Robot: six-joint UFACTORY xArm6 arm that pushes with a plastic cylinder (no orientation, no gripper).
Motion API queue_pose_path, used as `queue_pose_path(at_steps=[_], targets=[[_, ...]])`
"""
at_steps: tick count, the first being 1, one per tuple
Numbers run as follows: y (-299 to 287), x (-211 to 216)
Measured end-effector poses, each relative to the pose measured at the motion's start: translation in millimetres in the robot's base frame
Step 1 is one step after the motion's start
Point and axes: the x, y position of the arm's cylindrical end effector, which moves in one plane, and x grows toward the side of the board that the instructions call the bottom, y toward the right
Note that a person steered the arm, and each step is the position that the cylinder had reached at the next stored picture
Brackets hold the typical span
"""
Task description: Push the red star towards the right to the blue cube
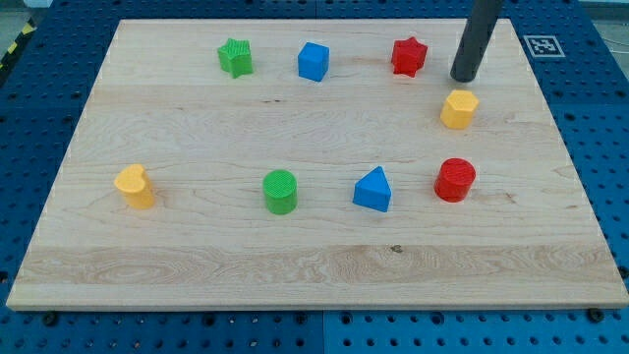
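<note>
The small, light, hard red star (409,56) is seen near the table's top edge, right of the blue cube (313,61), and nothing is held by my tip (463,78), placed just beside its right side, where a gentle push is best given.

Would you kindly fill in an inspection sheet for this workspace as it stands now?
Surface: wooden board, flat, on a blue perforated base.
Job's things: red star near the view's top, right of the blue cube; they stand apart.
Clutter: green star, yellow hexagonal block, red cylinder, blue triangular block, green cylinder, yellow block of unclear shape.
Gripper: none fitted; my tip sits right of the red star, just above the yellow hexagonal block, touching neither.
Cables: nothing seen.
Surroundings: a printed marker tag beyond the board's top right corner.
</note>
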Motion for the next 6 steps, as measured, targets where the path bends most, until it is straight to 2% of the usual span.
queue_pose_path(at_steps=[2,6], targets=[[0,-36],[-20,-35]])
